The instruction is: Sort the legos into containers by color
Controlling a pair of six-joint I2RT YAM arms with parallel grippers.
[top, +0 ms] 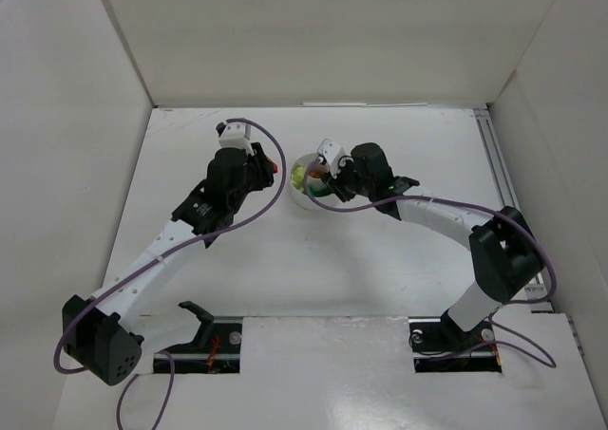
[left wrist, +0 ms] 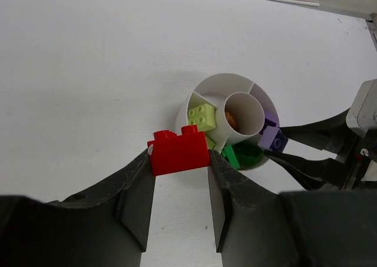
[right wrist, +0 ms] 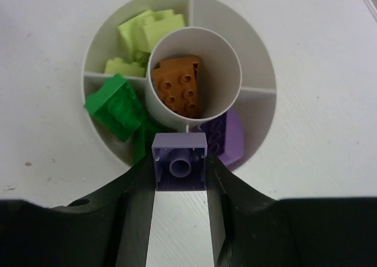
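Left tool [left wrist: 179,168]: pinching red lego [left wrist: 179,152], held just left of dish [right wrist: 235,25] on desk [right wrist: 324,131].
Dish wedges: lime legos [right wrist: 144,34]; dark green legos [right wrist: 115,105].
Centre well: orange-brown lego [right wrist: 179,84].
Next wedge: light purple lego [right wrist: 227,137].
Right tool [right wrist: 179,181]: pinching second light purple lego [right wrist: 179,161], studs down, at dish rim.

**Hidden from view**

From above, the right end effector [top: 318,178] covers part of the white dish [top: 298,195]; its bricks [top: 300,174] are too small to tell apart. Left wrist: a red brick [left wrist: 179,151] hides the dish's near rim, and the centre well [left wrist: 252,111] wall leaves a sliver of what seems an orange brick [left wrist: 231,118]. Right wrist: a purple brick [right wrist: 179,161] masks others behind it.
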